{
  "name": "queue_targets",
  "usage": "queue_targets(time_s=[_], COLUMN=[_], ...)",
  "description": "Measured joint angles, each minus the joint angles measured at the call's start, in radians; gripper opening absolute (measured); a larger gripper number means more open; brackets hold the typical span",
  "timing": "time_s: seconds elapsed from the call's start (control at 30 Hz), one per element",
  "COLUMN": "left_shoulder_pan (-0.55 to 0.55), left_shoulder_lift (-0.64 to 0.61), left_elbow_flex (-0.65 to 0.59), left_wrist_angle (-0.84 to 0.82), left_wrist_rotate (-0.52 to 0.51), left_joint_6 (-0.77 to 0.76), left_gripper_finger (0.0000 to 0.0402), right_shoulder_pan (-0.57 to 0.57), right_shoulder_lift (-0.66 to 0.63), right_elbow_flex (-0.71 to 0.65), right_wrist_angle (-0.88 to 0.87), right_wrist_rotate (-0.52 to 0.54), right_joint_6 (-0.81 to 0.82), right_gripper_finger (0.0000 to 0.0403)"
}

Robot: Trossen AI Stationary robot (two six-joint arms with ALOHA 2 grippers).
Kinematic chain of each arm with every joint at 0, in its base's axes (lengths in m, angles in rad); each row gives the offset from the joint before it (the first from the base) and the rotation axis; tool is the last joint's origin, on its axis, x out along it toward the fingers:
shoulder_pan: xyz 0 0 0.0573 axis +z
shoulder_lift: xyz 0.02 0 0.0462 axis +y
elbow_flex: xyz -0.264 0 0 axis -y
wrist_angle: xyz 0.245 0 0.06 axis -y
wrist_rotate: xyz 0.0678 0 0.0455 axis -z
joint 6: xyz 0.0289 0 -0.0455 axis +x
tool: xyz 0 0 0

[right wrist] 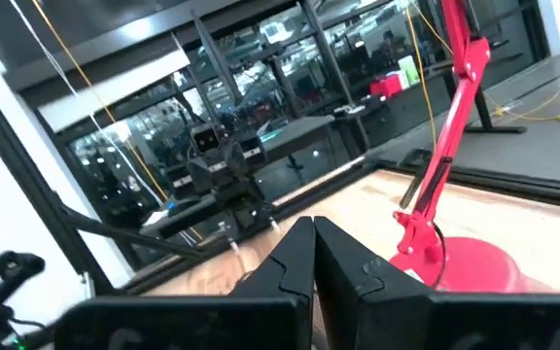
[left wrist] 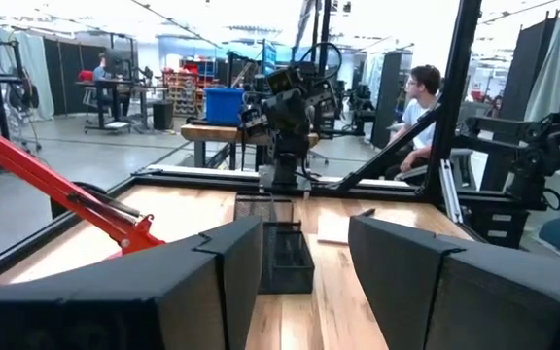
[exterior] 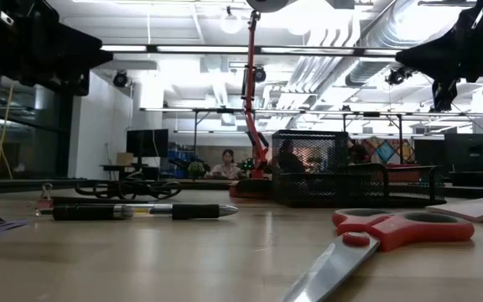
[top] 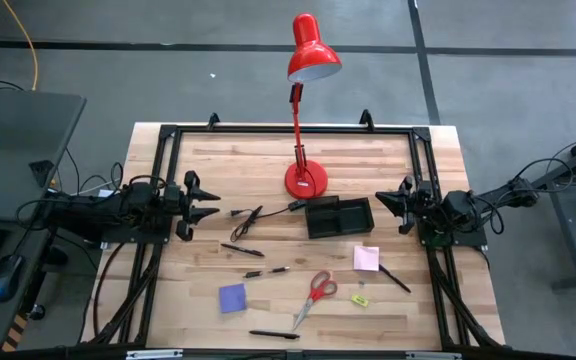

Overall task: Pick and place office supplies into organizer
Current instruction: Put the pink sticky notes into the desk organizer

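Observation:
The black organizer (top: 338, 216) stands mid-table near the red lamp's base; it also shows in the low view (exterior: 355, 180) and the left wrist view (left wrist: 285, 255). Red-handled scissors (top: 315, 294) lie flat near the front, as do a purple pad (top: 232, 297), a pink pad (top: 366, 258), a small yellow-green piece (top: 360, 299) and three black pens (top: 241, 250) (top: 267, 271) (top: 274, 335). My left gripper (top: 215, 204) hovers open at the table's left edge, pointing level at the organizer. My right gripper (top: 379, 198) hovers shut at the right edge. Neither holds anything.
A red desk lamp (top: 305, 180) stands on its round base just left of the organizer, its shade (top: 311, 52) leaning past the far edge. A black cable (top: 253, 215) lies coiled left of the organizer. One more black pen (top: 394, 278) lies by the pink pad. A person sits beyond the table (left wrist: 421, 97).

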Motion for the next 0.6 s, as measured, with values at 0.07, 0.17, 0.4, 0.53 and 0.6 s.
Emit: queue_targets(time_s=[0.07,0.17,0.4,0.53,0.6], left_shoulder_pan=[0.0,0.0,0.0,0.0,0.0], left_shoulder_lift=[0.0,0.0,0.0,0.005,0.007], left_elbow_flex=[0.0,0.0,0.0,0.0,0.0], left_wrist_angle=[0.003,0.072,0.179,0.155,0.166], left_wrist_rotate=[0.0,0.0,0.0,-0.033,-0.055], left_joint_6=[0.0,0.001,0.003,0.003,0.003], left_gripper_finger=[0.0145,0.0145,0.0145,0.0145,0.0145], right_shoulder_pan=[0.0,-0.004,-0.003,-0.004,-0.004], right_shoulder_lift=[0.0,0.001,0.066,0.214,0.32], right_elbow_flex=[0.0,0.0,0.033,0.083,0.127], right_wrist_angle=[0.0,0.051,0.177,0.194,0.231], right_wrist_rotate=[0.006,0.029,-0.198,-0.191,-0.19], right_joint_6=[-0.002,0.005,-0.075,-0.107,-0.132], right_gripper_finger=[0.0,0.0,0.0006,0.0038,0.0066])
